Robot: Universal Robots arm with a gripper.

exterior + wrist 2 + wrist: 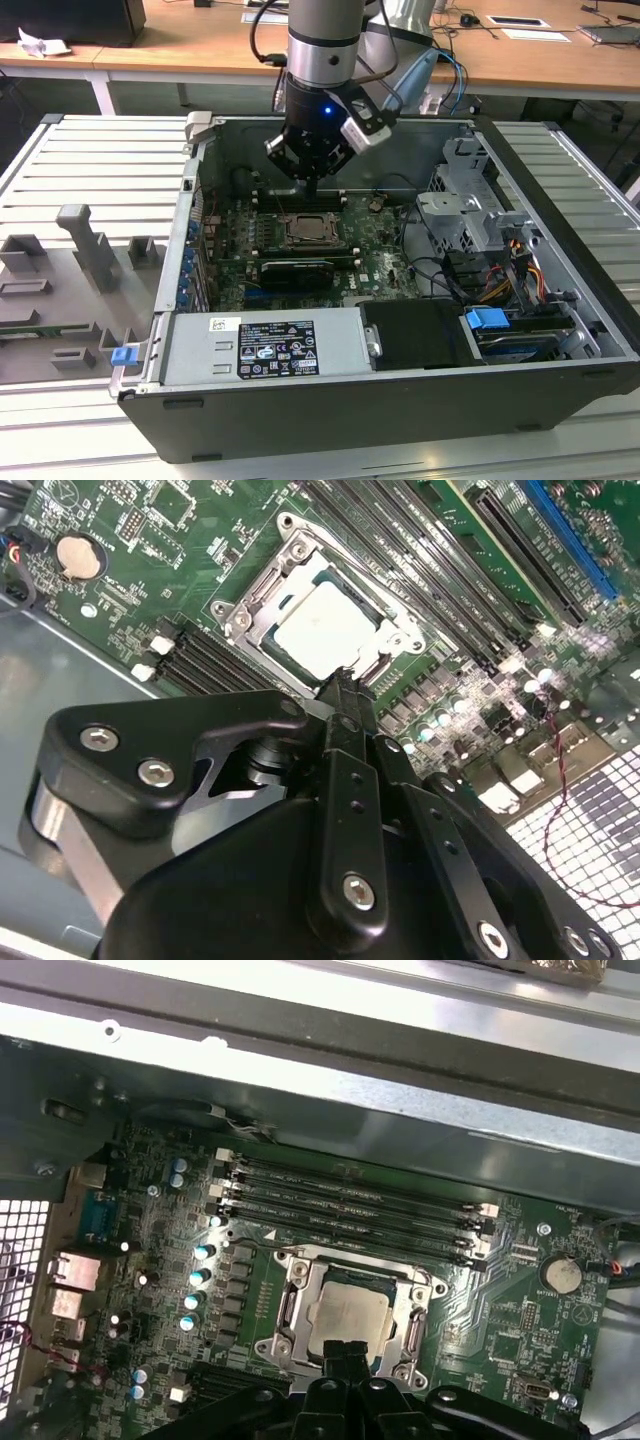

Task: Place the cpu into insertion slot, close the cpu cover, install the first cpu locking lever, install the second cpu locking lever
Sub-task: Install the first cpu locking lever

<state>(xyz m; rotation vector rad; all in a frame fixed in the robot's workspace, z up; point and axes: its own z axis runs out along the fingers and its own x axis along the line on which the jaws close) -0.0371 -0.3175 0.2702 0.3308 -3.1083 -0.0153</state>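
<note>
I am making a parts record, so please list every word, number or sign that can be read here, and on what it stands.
No text can be quoted.
Power supply label: printed lines and symbols, too small to read.
Motherboard: white markings, too blurred to read.
Coin cell: no legible marking.
cpu: no readable print on its top.

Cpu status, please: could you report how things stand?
Gripper shut, empty, at insertion slot edge. Cpu seated, cpu cover down over it. Nothing blocking.
</note>
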